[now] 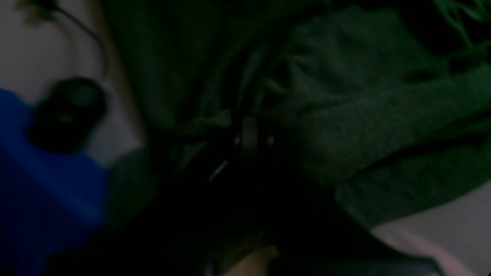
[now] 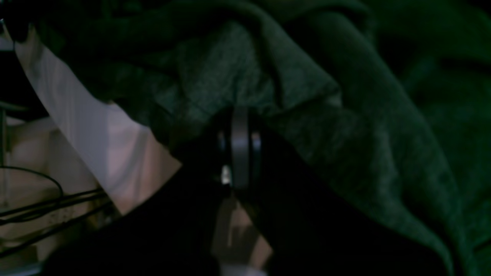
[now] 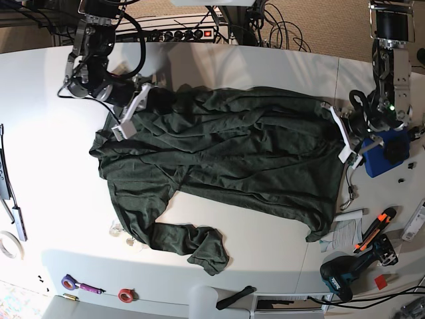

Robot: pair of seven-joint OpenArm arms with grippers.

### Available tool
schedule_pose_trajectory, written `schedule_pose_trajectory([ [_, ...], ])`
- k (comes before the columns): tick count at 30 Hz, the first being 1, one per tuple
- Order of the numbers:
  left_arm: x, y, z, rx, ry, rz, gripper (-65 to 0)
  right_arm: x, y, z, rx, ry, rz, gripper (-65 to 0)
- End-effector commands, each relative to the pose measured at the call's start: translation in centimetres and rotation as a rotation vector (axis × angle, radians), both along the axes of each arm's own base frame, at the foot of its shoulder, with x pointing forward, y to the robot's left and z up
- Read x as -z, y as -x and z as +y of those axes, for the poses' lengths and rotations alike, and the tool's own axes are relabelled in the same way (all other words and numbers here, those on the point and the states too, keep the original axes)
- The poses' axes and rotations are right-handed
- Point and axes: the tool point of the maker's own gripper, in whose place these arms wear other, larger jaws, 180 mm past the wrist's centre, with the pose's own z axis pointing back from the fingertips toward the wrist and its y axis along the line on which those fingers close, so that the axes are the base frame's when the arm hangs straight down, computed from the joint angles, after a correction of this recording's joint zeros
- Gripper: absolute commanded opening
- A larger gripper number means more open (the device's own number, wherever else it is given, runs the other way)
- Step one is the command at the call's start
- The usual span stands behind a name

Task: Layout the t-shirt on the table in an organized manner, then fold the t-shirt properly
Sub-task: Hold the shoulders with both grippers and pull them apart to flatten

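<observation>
Right now I have the t-shirt [image 3: 232, 153] spread across the middle of the bench [image 3: 53, 199], long axis running left to right. My right gripper [image 3: 133, 106], upper left of the base view, and my left gripper [image 3: 342, 129], at right, each have jaws clamped on opposite ends of the cloth.

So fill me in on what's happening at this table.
A two-armed robot is spreading a dark green t-shirt across the white table. The left end effector is shut on one edge of the shirt and the right end effector is shut on the opposite edge. The fabric is wrinkled, with one sleeve bunched near the front edge. No folding has begun.
</observation>
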Motion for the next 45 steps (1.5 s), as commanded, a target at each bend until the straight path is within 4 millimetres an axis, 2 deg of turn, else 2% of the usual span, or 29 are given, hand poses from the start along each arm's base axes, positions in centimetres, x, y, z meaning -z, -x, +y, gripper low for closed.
schedule_pose_trajectory([
  [1, -0.6, -0.3, 0.6, 0.000, -0.013, -0.014, -65.0, 0.1, 0.1, -0.5, -0.013, 0.042, 0.003, -65.0],
  [6, 1.4, 2.5, 1.2, 0.005, -0.053, 0.100, -65.0, 0.6, 0.7, -2.6, -0.019, 0.104, 0.040, -65.0],
  [12, 2.5, 4.8, 1.0, 0.008, -0.027, 0.167, -65.0, 0.7, 2.4, -6.1, -0.026, 0.163, 0.088, -65.0],
  [17, 3.1, 6.7, 0.2, 0.040, 0.009, 0.235, -65.0, 0.2, 4.4, -7.2, -0.044, 0.120, 0.121, -65.0],
  [23, 4.1, 8.8, 0.1, 0.035, 0.017, 0.286, -65.0, 0.0, 6.3, -6.9, -0.049, 0.048, 0.145, -65.0],
  [25, 4.1, 8.9, 0.0, 0.037, 0.020, 0.285, -65.0, -0.4, 6.5, -6.3, -0.046, 0.005, 0.141, -65.0],
  [29, 3.9, 8.6, -0.1, 0.038, 0.023, 0.273, -65.0, -3.0, 5.4, -4.5, -0.042, -0.147, 0.067, -65.0],
  [33, 3.7, 8.4, -0.2, 0.039, 0.028, 0.265, -65.0, -5.6, 4.4, -2.9, -0.090, -0.143, -0.032, -65.0],
  [35, 3.6, 8.1, -0.3, 0.037, 0.035, 0.249, -65.0, -7.4, 3.4, -1.8, -0.115, -0.140, -0.107, -65.0],
  [37, 3.4, 7.8, -0.4, 0.037, 0.042, 0.237, -65.0, -8.2, 2.2, -1.1, -0.122, -0.104, -0.163, -65.0],
  [39, 3.3, 7.6, -0.4, 0.036, 0.041, 0.230, -65.0, -7.5, 1.2, -1.0, -0.107, -0.034, -0.169, -65.0],
  [42, 3.1, 7.2, -0.4, 0.037, 0.040, 0.222, -65.0, -5.0, 0.6, -1.2, -0.063, 0.097, -0.138, -65.0],
  [45, 3.0, 7.1, -0.4, 0.037, 0.040, 0.219, -65.0, -3.3, 1.0, -0.9, -0.068, 0.177, -0.105, -65.0],
])
